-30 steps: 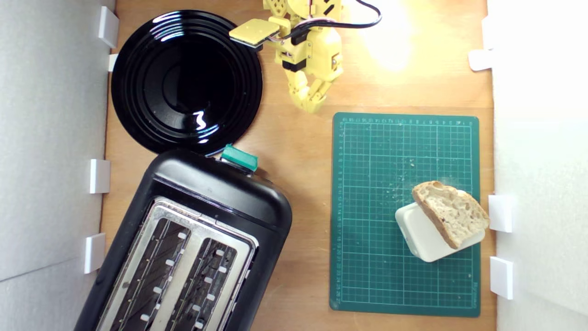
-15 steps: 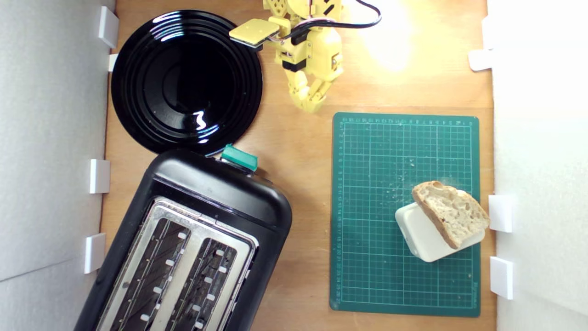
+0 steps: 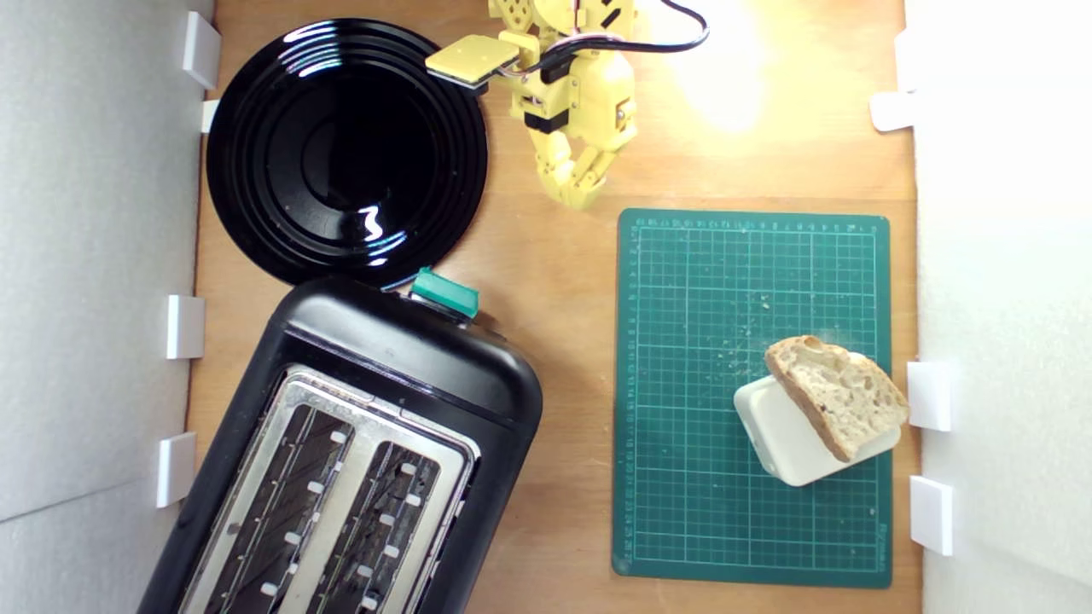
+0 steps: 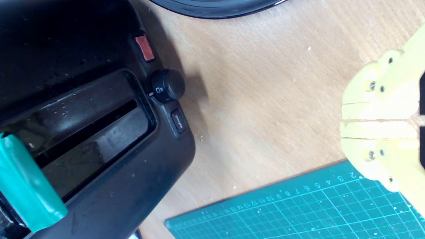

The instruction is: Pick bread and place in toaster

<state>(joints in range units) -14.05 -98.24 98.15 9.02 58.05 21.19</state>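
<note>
A yellow robot gripper [image 3: 583, 194] hangs with its jaws pressed together and nothing between them, just off the far edge of a green cutting mat [image 3: 682, 477], with the pick not yet begun. The bread [image 3: 840, 402] lies by the middle of the mat's right edge, propped on a white block [image 3: 781, 435] and well apart from the arm. The next move appears to call for a reach over the mat, with the jaws spread to take the slice by its crust. The toaster [image 3: 401, 358], its two slots empty, stands off the mat's other long side, beside a black plate [image 3: 256, 213]. All sit on a wooden tabletop [image 3: 554, 281] flanked by pale walls.
</note>
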